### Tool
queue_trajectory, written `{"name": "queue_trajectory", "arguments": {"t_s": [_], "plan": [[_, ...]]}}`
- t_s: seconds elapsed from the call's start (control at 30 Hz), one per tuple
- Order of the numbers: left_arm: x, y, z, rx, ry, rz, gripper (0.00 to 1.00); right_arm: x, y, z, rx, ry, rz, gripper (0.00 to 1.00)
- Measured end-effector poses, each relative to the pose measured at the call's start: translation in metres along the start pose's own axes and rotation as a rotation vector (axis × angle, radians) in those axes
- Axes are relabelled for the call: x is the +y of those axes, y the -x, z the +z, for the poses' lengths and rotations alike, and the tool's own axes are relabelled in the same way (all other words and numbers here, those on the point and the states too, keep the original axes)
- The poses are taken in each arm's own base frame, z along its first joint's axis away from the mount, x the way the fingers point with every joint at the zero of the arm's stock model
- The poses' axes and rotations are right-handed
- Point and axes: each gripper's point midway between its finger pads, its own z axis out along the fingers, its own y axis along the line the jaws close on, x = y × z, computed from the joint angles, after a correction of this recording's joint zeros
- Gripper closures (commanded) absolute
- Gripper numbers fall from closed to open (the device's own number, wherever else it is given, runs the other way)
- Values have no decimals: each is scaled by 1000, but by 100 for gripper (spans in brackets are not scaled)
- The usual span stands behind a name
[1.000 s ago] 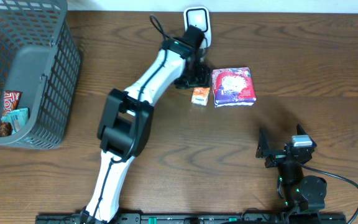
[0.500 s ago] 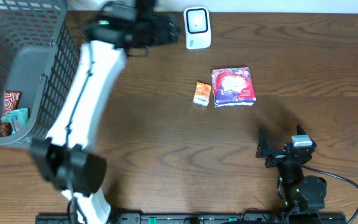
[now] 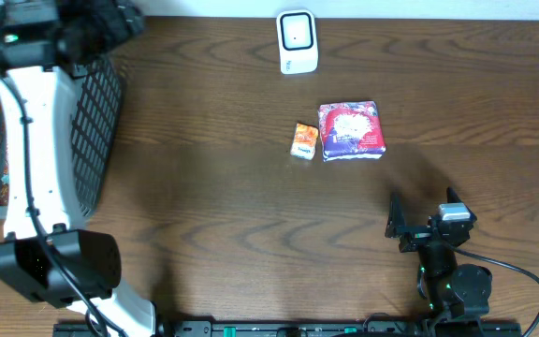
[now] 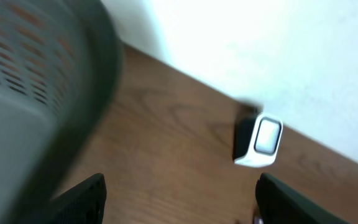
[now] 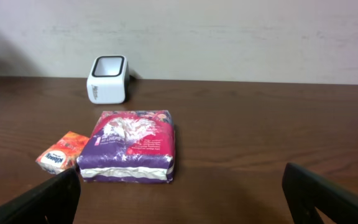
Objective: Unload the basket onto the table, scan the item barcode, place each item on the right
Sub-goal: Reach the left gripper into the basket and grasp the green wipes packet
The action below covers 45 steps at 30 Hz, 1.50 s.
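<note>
Tabletop point(image 3: 204, 187): packet point(image 3: 351, 130) apart from both jaws

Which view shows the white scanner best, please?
The right wrist view: the white scanner is sharp and unobstructed, window visible. Overhead shows it small, from above; the left wrist view shows it blurred.

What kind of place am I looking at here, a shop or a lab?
Likely a mock shop checkout on a wooden table: a white barcode scanner at the back, a purple packet and small orange pack before it, and a grey mesh basket at the side.
</note>
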Motion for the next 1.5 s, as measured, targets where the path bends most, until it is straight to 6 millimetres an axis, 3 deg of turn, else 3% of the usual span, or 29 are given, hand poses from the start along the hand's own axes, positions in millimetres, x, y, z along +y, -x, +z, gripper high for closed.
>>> {"name": "queue_trajectory", "arguments": {"t_s": [0.1,0.2,0.3,0.4,0.57,0.77,0.9,1.23,1.5], "plan": [[0,24,-23,-93,-22,8,24,0,0,0,0,0,0,1],[-8,49,-61,-218,-50,36,23,0,0,0,0,0,0,1],[6,63,-92,-300,13,23,23,0,0,0,0,0,0,1],[53,62,-111,-321,204,-46,23,0,0,0,0,0,0,1],[149,34,-123,-233,600,-164,23,0,0,0,0,0,0,1],[232,-7,-114,-60,854,-257,23,0,0,0,0,0,0,1],[268,-42,-98,79,932,-297,23,0,0,0,0,0,0,1],[314,-108,-74,284,1003,-356,23,0,0,0,0,0,0,1],[332,-134,-53,304,1008,-362,23,0,0,0,0,0,0,1]]}}
